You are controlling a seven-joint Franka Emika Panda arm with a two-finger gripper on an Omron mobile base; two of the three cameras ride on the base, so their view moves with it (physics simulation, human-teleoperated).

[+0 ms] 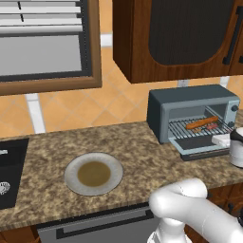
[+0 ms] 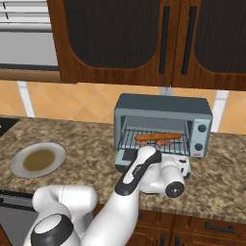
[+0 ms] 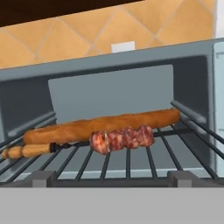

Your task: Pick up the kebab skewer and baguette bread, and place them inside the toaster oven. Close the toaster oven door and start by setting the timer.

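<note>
The toaster oven [image 1: 190,102] [image 2: 163,106] stands on the counter with its door [image 1: 201,152] [image 2: 126,156] dropped open. On the wire rack inside lies the baguette bread [image 3: 105,124] [image 1: 201,123] [image 2: 158,136]. The kebab skewer [image 3: 122,138] [image 2: 164,142] lies just in front of it, its meat chunks touching the loaf and its stick end pointing left in the hand view. My gripper [image 3: 113,179] hovers in front of the oven mouth, over the lowered door. It is open, the fingertips [image 3: 43,177] stand wide apart and nothing is between them.
Two knobs [image 2: 202,129] sit on the oven's right panel. A grey plate [image 1: 93,173] [image 2: 38,159] lies on the granite counter to the left, with a dark sink [image 1: 9,173] beyond it. Wooden wall cabinets [image 2: 144,38] hang above the oven.
</note>
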